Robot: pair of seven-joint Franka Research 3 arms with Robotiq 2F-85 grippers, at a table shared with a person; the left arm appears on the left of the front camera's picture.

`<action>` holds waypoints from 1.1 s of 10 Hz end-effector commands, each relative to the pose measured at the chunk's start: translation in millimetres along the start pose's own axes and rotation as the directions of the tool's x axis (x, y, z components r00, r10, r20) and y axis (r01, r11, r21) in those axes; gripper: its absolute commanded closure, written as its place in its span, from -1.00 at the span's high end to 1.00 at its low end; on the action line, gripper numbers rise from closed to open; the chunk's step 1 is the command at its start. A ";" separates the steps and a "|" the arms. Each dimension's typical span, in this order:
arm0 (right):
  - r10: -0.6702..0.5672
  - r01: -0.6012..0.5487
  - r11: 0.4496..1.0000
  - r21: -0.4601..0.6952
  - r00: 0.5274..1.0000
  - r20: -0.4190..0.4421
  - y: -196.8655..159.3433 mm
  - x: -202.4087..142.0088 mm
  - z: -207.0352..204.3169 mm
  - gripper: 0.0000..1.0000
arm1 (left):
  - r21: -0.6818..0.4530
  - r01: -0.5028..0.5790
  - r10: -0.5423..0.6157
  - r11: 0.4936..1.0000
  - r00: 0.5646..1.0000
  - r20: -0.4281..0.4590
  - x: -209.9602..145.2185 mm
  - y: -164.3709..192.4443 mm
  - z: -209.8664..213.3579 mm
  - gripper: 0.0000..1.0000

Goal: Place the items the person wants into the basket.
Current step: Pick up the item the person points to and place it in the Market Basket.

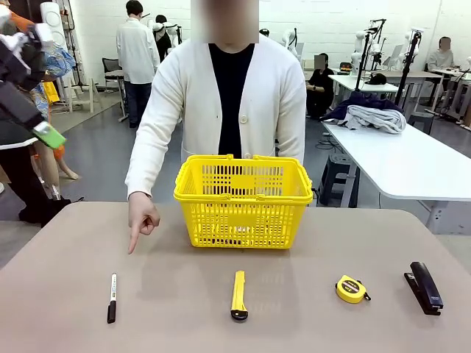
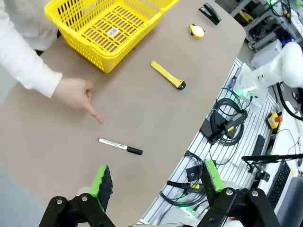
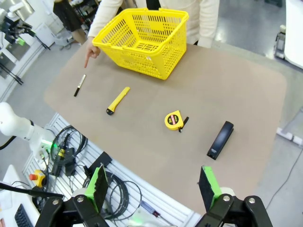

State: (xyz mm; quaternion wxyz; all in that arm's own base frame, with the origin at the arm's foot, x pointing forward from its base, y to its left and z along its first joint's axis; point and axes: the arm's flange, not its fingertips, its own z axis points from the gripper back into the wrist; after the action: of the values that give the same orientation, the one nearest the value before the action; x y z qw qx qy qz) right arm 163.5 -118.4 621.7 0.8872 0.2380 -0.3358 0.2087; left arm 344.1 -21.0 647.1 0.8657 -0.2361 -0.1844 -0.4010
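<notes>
a tan table (image 1: 309, 327) bears a yellow lattice plastic basket (image 1: 243, 220) at its far middle; left gripper (image 2: 156, 178) and right gripper (image 3: 154, 185) hang above, jaws wide apart, empty; the person's hand (image 1: 142, 219) points down; a slim yellow utility knife (image 1: 239, 294) lies before the basket; a black marker with a white band (image 1: 112, 298) lies near the fingertip.

Baskets: one yellow basket (image 1: 243, 220) on my counter (image 1: 309, 323).
Markers: one marker (image 1: 112, 298), black with a white band.
Knives: one utility knife (image 1: 238, 295), yellow with a black end.
Tapes: one tape measure (image 1: 351, 289), round and yellow.
Staplers: one stapler (image 1: 425, 287), black.
Small tools together: four by my count.
Hands: one person's hand (image 1: 141, 219) in my sight.
Fingers: two left fingers (image 2: 102, 182) and two right fingers (image 3: 98, 187), four green pads in all.
</notes>
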 end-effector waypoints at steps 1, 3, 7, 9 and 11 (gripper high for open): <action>0.012 -0.013 1.000 0.021 1.000 0.003 -0.3 -0.1 -1.4 1.00 | -0.005 0.058 -0.058 0.998 0.998 0.026 -9.7 0.5 7.5 0.95; 0.012 -0.013 1.000 0.021 1.000 0.003 -0.3 -0.1 -1.4 1.00 | -0.005 0.058 -0.058 0.998 0.998 0.026 -9.7 0.5 7.5 0.95; 0.012 -0.013 1.000 0.021 1.000 0.003 -0.3 -0.1 -1.4 1.00 | 0.447 -0.197 0.310 0.873 0.930 -0.197 4.6 -2.1 -121.3 0.95; 0.012 -0.013 1.000 0.021 1.000 0.003 -0.3 -0.1 -1.4 1.00 | 0.512 -0.293 0.445 0.807 0.872 -0.202 -7.9 -1.9 -186.8 0.95; 0.012 -0.013 1.000 0.021 1.000 0.003 -0.3 -0.1 -1.4 1.00 | 0.538 -0.396 0.547 0.744 0.824 -0.150 -26.0 4.8 -218.7 0.95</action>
State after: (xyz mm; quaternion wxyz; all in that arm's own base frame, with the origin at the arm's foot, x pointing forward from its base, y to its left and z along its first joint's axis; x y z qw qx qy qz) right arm 163.5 -118.3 621.8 0.8872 0.2378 -0.3357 0.2087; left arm 352.7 -126.9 448.5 0.9819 0.0320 -0.0783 -0.1695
